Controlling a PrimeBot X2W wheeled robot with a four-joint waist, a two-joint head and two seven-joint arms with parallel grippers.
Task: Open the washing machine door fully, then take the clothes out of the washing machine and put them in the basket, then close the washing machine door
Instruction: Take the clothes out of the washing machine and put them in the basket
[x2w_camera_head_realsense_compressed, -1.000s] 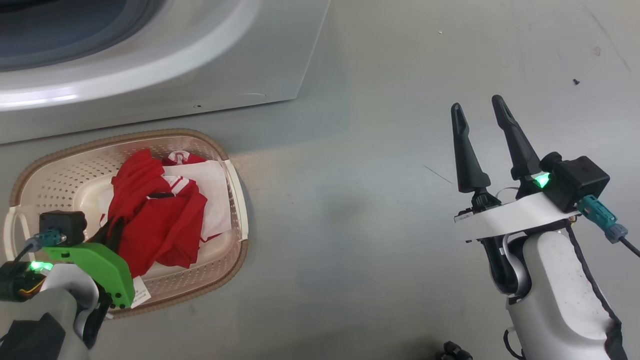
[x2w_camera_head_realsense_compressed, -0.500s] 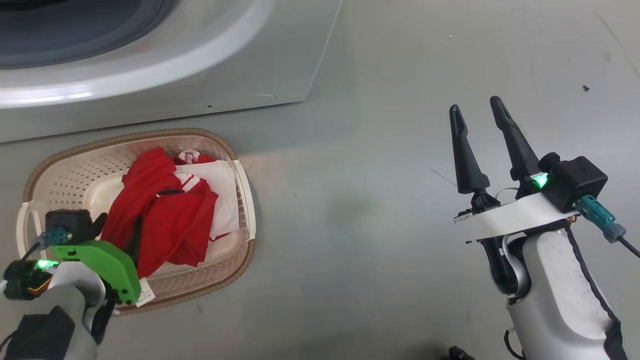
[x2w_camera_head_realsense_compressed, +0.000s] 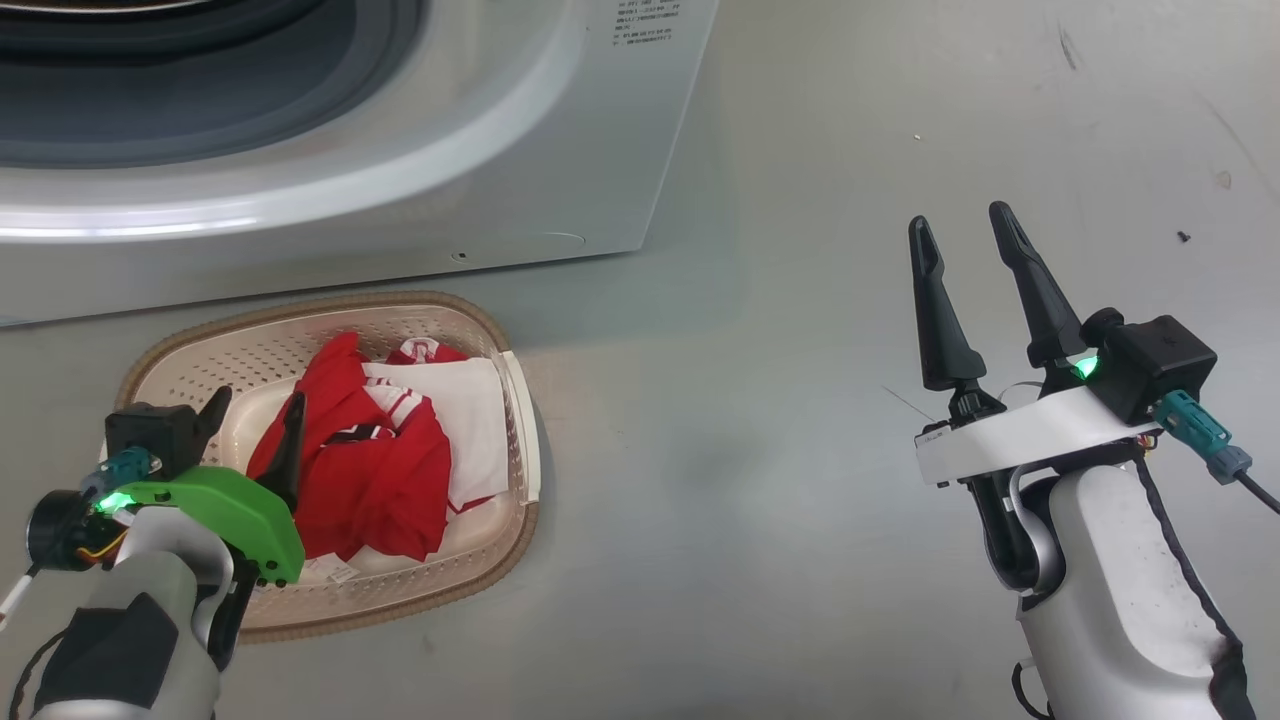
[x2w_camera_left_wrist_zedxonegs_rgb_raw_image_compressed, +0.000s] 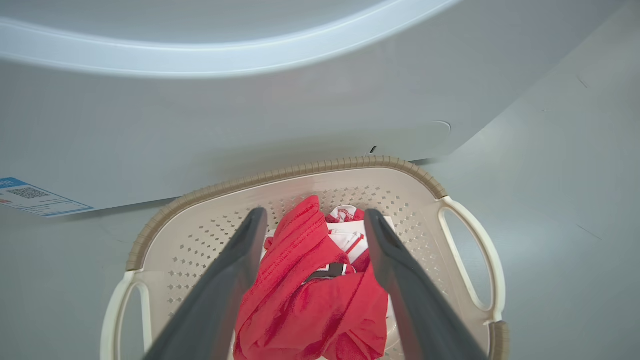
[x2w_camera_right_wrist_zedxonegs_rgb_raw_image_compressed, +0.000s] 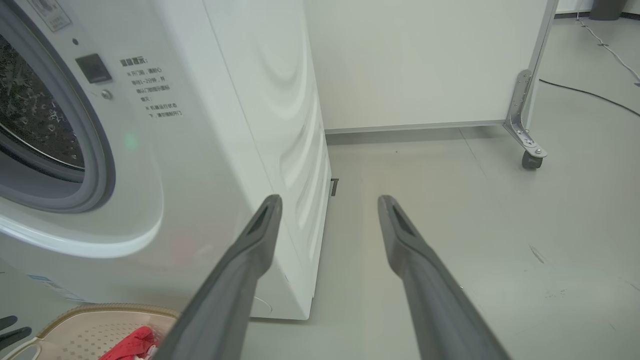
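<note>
Grey floor (x2w_camera_head_realsense_compressed: 760, 470), and one white washing machine (x2w_camera_head_realsense_compressed: 420, 200) along the top with its drum mouth uncovered. The left arm reaches low over the single basket (x2w_camera_head_realsense_compressed: 445, 308), left gripper (x2w_camera_head_realsense_compressed: 256, 405) tipped down, fingers spread wide. The clothes (x2w_camera_head_realsense_compressed: 385, 480), one red-and-white heap, lie in the basket between those fingers, none of it pinched. The right gripper (x2w_camera_head_realsense_compressed: 960, 222) hangs well off right, fingers apart, empty.
</note>
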